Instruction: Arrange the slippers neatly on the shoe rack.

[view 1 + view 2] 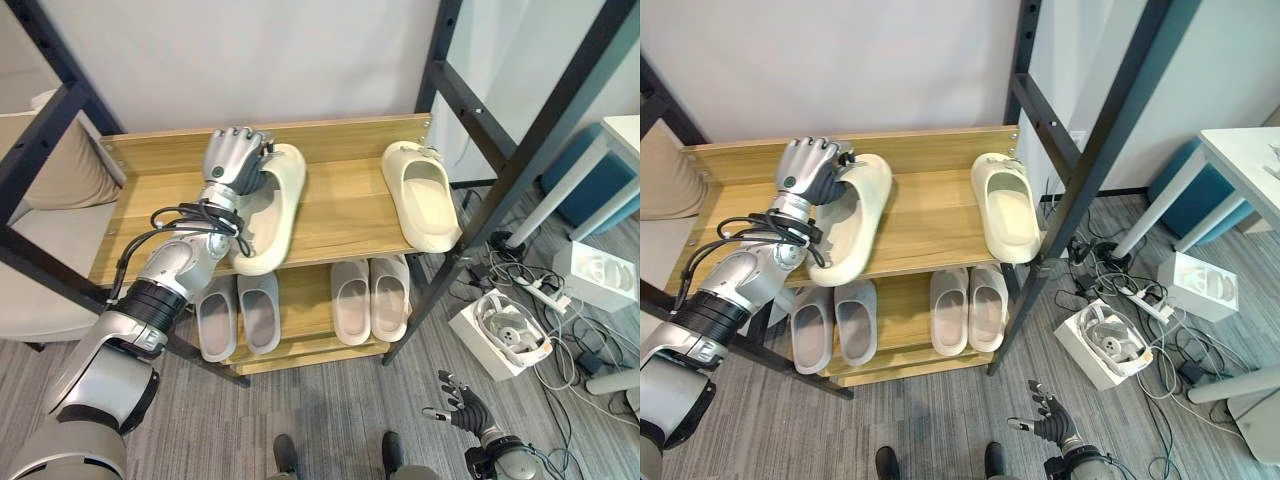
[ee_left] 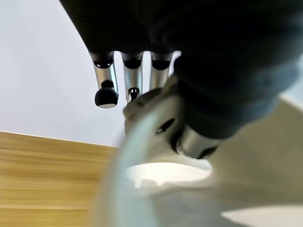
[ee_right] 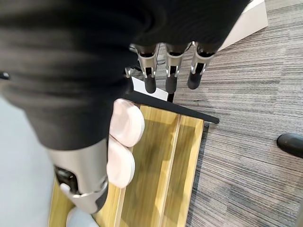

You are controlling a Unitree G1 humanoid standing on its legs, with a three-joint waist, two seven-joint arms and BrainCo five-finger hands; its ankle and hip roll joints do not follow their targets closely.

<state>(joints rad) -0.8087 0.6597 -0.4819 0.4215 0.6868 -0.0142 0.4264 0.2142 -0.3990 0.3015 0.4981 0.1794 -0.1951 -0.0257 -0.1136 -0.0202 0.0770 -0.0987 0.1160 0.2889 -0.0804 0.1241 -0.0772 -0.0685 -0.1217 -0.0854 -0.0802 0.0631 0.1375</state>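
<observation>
One of two cream slippers lies on the wooden top shelf [image 1: 345, 205] of the shoe rack. My left hand [image 1: 235, 158] is shut on the left cream slipper [image 1: 275, 215] at its toe end, with the thumb in the slipper's opening [image 2: 165, 172] and fingers [image 2: 106, 87] over its upper. This slipper is held slanted above the shelf. The right cream slipper [image 1: 425, 200] lies apart near the shelf's right end. On the lower shelf stand a grey pair [image 1: 240, 315] and a pinkish pair [image 1: 370, 297]. My right hand [image 1: 462, 405] hangs open low over the floor at the right.
Black metal posts [image 1: 470, 110] flank the rack. A beige cushioned seat [image 1: 60, 180] is at the left. White boxes [image 1: 505, 330], a power strip and cables lie on the grey floor at the right, by a white table leg [image 1: 570, 185].
</observation>
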